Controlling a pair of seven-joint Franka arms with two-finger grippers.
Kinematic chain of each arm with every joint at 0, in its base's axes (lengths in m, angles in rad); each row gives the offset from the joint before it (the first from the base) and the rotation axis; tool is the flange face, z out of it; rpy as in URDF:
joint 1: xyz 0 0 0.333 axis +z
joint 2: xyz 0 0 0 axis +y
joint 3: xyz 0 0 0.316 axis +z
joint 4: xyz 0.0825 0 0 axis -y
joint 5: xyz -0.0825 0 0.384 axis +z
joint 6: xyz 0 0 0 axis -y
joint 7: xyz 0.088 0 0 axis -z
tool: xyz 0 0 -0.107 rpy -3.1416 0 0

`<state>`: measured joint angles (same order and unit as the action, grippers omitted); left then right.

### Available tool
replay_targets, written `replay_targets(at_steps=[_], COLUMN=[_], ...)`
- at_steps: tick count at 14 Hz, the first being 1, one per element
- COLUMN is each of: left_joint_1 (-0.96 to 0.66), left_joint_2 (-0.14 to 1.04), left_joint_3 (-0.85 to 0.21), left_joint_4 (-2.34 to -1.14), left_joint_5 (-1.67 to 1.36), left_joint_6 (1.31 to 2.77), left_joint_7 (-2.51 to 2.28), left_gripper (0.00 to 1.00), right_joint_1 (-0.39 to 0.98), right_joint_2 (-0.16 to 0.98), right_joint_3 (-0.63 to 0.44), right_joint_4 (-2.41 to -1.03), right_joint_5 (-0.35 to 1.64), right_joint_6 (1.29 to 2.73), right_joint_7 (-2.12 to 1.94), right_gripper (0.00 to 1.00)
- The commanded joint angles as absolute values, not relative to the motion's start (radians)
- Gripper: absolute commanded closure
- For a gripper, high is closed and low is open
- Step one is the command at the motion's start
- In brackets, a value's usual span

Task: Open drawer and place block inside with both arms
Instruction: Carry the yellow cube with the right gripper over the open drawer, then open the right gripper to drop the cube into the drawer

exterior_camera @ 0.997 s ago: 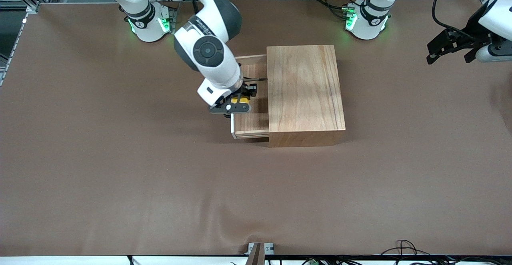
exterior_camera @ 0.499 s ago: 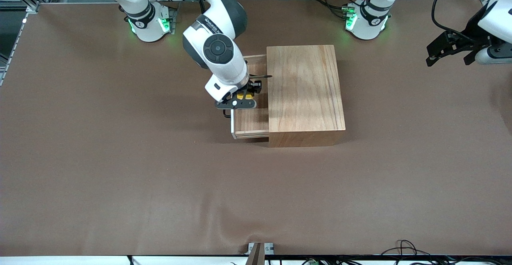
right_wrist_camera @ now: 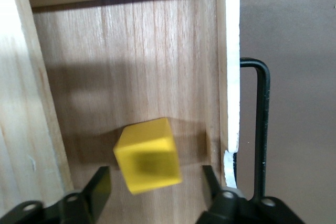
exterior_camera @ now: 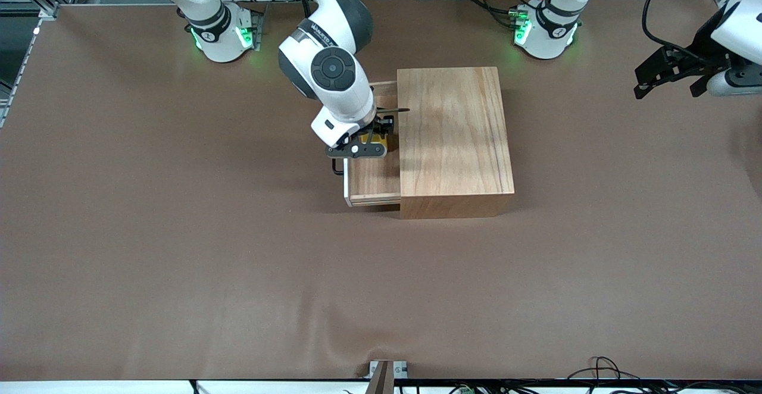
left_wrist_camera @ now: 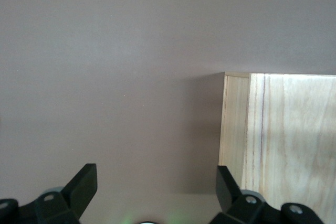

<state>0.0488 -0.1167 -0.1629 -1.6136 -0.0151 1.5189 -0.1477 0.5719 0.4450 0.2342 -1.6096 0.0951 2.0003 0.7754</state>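
Yellow block (right_wrist_camera: 149,154) between right end effector (right_wrist_camera: 156,184) fingers

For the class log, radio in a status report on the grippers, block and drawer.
Right gripper open over drawer. Block released, in drawer. Left gripper open, waiting beside wooden box. Nothing in the way.

Brown worktop (exterior_camera: 178,251) mostly bare. Black cables (exterior_camera: 601,370) at its camera-side edge toward the left arm's end. Small metal bracket (exterior_camera: 387,370) mid camera-side edge.
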Motion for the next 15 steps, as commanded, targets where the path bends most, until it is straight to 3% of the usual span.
replay_targets(at_steps=[1,6,15], left_joint_1=[0.048,0.048,0.051], left_joint_2=[-0.12,-0.121,-0.121], left_joint_3=[-0.167,-0.167,-0.167], left_joint_4=[-1.618,-1.617,-1.615], left_joint_5=[-0.008,-0.008,-0.008], left_joint_6=[1.526,1.523,1.523], left_joint_7=[-0.158,-0.158,-0.158], left_gripper=[0.0,0.0,0.0], right_joint_1=[0.581,0.539,0.215], right_joint_2=[0.437,0.425,0.31], right_joint_3=[0.229,0.219,0.221], right_joint_4=[-1.617,-1.614,-1.594], right_joint_5=[0.097,0.091,0.091], right_joint_6=[2.005,1.999,1.915], right_joint_7=[0.792,0.776,0.397], right_gripper=[0.0,0.0,0.0])
